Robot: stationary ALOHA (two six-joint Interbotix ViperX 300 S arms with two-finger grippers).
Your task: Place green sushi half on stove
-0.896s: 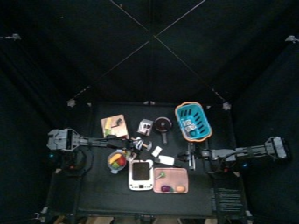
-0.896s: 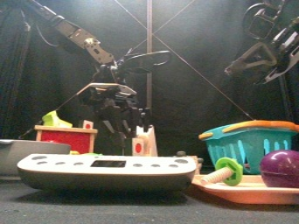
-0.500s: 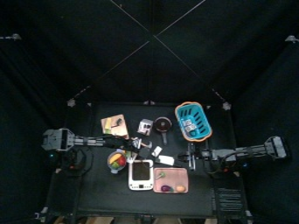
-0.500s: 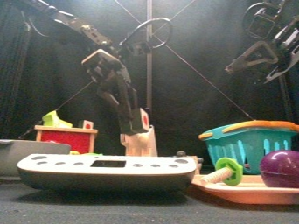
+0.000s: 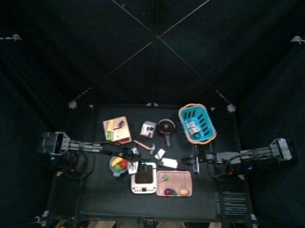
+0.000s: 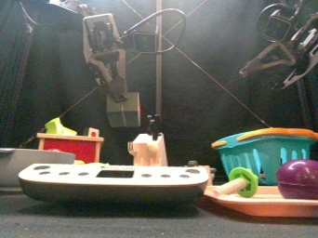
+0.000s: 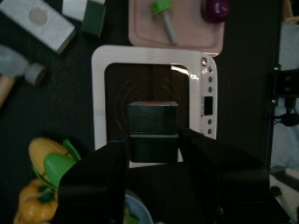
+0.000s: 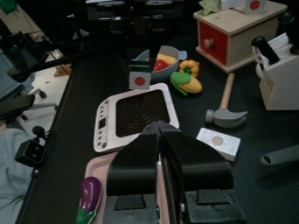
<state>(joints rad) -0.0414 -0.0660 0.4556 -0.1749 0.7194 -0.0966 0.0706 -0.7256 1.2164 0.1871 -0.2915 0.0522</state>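
Note:
The stove (image 6: pixel 112 180) is a white rounded block at the table's front, left of the pink tray (image 6: pixel 267 197); it also shows in the top view (image 5: pixel 143 178). My left gripper (image 6: pixel 121 97) is shut on a dark green block (image 6: pixel 122 111), seemingly the green sushi half, and holds it high above the table. In the left wrist view the block (image 7: pixel 152 133) hangs between the fingers (image 7: pixel 108 156) over the stove's dark plate (image 7: pixel 149 83). My right gripper (image 8: pixel 163 133) is shut and empty, raised at the table's right side (image 6: pixel 281 51).
The pink tray holds a green-ringed piece (image 6: pixel 240 179) and a purple toy (image 6: pixel 298 178). A blue basket (image 5: pixel 197 123) stands at the back right, a wooden box with a red drawer at the back left, and a bowl of fruit (image 5: pixel 119 165) left of the stove.
My left gripper has risen from low behind the stove to high above it, carrying the dark green block. The right arm has not moved.

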